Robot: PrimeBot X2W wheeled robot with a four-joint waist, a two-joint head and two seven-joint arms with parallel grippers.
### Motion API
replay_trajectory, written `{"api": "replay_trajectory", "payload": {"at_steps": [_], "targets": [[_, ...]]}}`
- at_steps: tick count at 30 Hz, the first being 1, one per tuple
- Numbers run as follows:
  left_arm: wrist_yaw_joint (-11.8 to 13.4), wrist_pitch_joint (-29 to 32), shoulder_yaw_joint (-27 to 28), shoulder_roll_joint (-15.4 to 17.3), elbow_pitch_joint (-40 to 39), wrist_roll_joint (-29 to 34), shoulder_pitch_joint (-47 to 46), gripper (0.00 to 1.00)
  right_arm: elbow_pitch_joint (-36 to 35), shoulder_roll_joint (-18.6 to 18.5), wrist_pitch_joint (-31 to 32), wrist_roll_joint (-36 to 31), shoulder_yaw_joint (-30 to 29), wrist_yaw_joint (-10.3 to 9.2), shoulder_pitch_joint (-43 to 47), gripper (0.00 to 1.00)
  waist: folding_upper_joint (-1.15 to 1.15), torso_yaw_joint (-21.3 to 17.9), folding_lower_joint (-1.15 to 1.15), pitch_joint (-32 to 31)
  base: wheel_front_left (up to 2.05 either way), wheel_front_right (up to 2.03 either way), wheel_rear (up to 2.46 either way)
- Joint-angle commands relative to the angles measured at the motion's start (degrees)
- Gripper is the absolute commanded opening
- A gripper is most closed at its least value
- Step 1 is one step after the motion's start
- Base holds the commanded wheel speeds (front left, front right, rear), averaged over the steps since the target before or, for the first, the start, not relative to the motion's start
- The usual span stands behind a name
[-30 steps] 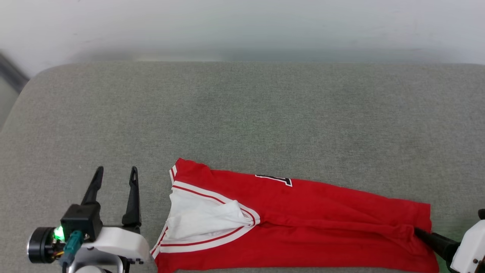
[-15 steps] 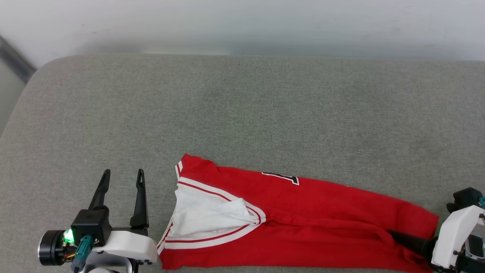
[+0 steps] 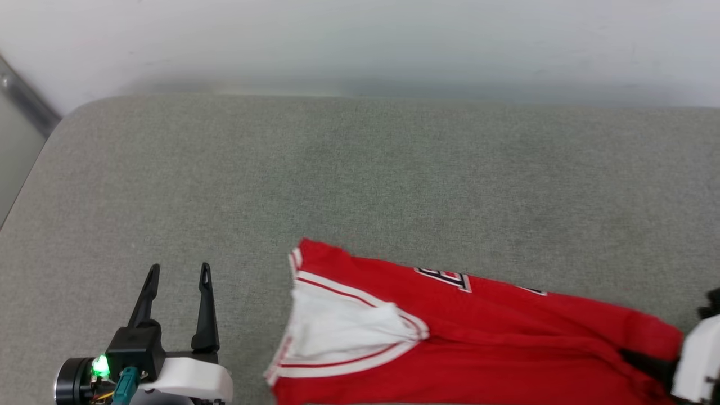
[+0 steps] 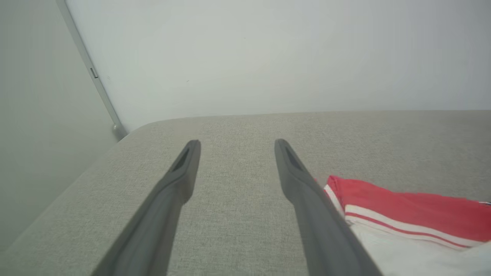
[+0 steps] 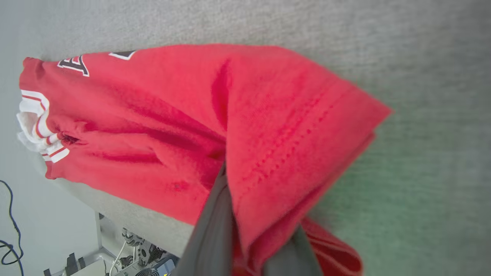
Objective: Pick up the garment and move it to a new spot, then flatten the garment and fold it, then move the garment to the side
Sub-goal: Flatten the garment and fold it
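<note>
Left gripper (image 3: 178,270), two long dark tapered fingers (image 3: 203,306), slotted tips, black block base (image 3: 135,342), green light (image 3: 101,365), teal plug (image 3: 125,381), white shell (image 3: 194,378), black round cap (image 3: 68,383), right shell (image 3: 697,360) white.

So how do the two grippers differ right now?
Left gripper is open and empty; right gripper is shut on the garment. Left sits beside the collar end, not touching cloth; right is at the opposite end, cloth draped over its fingers. Both have long dark fingers.
</note>
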Motion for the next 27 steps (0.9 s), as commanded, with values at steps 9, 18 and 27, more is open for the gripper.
{"api": "replay_trajectory", "payload": {"at_steps": [9,18,27], "targets": [[-2.05,-0.15,2.76,-2.23,-0.50,2.92,2.81,1.00,-0.66,-7.39,1.35,0.18,-2.85,-0.09,3.52,0.00,0.00,-0.93,0.00,-2.82,0.00,0.00,0.00],[-3.92,-0.16,4.93,-3.93,-0.68,4.60,3.93,1.00,-20.82,-2.45,8.70,-0.54,-0.13,-0.07,2.43,0.00,0.00,-1.23,0.00,-3.29,0.00,0.00,0.00],[-5.13,-0.16,5.23,-4.61,-0.51,5.15,1.95,1.00,-23.27,7.43,13.01,-8.30,6.41,-0.07,-7.18,0.00,0.00,-0.04,0.00,-1.24,0.00,0.00,0.00]]}}
